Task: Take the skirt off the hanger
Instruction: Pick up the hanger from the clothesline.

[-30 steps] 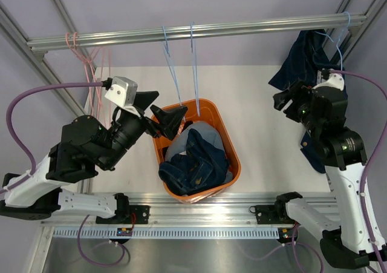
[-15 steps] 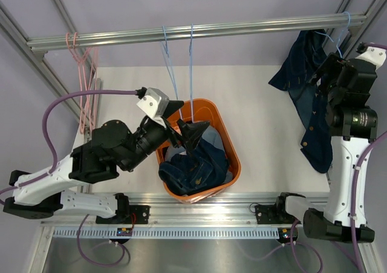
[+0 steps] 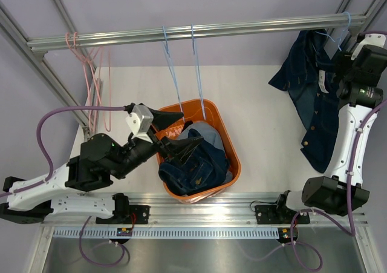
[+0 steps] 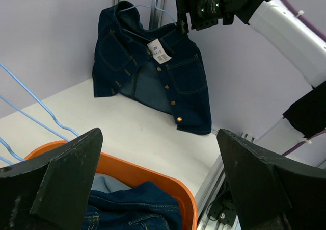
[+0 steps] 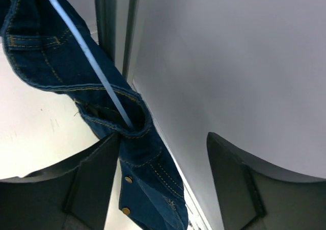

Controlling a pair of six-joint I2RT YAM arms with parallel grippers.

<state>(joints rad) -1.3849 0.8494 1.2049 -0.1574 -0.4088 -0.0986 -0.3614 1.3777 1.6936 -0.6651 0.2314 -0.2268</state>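
Black-and-white arms (image 3: pixel 36 191) carry purple cables (image 3: pixel 78 108) and black claws (image 4: pixel 159 138).

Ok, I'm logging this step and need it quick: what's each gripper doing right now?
Left gripper: open, holding nothing, over the orange basket.
Right gripper: open, holding nothing, beside the dark denim garment on its light-blue hanger.

Light-blue skirt (image 3: pixel 208 132) lies crumpled in the basket (image 3: pixel 233 155); the pink hanger (image 3: pixel 109 97) hangs from the rail (image 3: pixel 242 28).
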